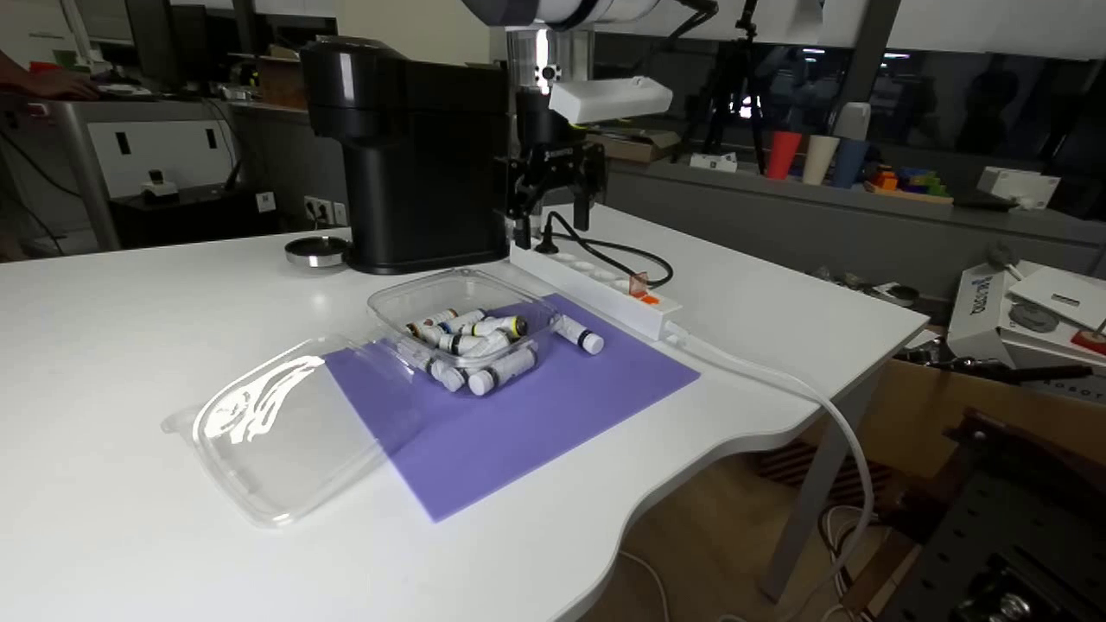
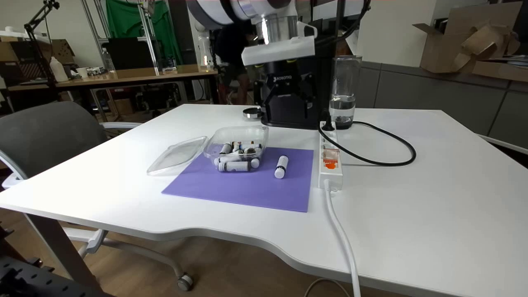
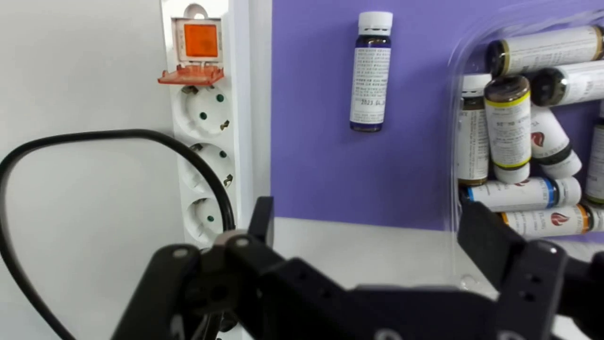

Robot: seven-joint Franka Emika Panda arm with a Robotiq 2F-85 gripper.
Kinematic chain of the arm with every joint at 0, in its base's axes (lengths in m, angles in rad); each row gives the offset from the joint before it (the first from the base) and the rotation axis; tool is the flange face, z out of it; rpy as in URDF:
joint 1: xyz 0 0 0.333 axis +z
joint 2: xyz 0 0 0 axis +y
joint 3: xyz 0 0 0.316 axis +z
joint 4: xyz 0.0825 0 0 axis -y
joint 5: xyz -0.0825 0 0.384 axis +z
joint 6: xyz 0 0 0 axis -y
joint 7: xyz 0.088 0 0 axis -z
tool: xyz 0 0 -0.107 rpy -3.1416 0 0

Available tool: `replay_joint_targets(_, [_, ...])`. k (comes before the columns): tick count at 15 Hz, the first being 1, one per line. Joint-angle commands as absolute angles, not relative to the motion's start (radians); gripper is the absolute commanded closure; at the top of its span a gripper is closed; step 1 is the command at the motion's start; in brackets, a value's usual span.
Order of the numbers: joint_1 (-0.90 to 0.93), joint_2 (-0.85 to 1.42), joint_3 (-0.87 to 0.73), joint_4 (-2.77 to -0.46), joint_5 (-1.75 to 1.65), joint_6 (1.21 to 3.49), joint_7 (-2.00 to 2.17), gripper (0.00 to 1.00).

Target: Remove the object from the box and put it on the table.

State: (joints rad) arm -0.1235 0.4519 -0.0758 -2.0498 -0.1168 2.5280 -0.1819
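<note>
The box (image 1: 467,275) is a shallow clear plastic container on a purple sheet; it also shows in an exterior view (image 2: 264,138) and at the right of the wrist view (image 3: 454,141). Several small white-labelled vials (image 3: 508,127) lie heaped in it; which is the object I cannot tell. One similar vial (image 3: 371,75) lies outside the box on the sheet; it shows in both exterior views (image 1: 577,333) (image 2: 281,166). The white table (image 1: 112,345) is under everything. My gripper (image 3: 365,212) is open and empty, above the table between power strip and box; both exterior views show it (image 1: 553,229) (image 2: 284,103).
A white power strip (image 1: 596,289) with a black cable (image 2: 383,165) lies beside the purple sheet (image 1: 536,441). A clear lid (image 1: 294,432) lies on the box's other side. A black coffee machine (image 1: 423,155) and a round metal dish (image 1: 316,250) stand behind.
</note>
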Motion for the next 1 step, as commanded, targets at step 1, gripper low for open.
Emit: replay_joint_targets(1, [-0.102, 0.356, -0.087, -2.110, -0.111, 2.467, -0.111, 0.00])
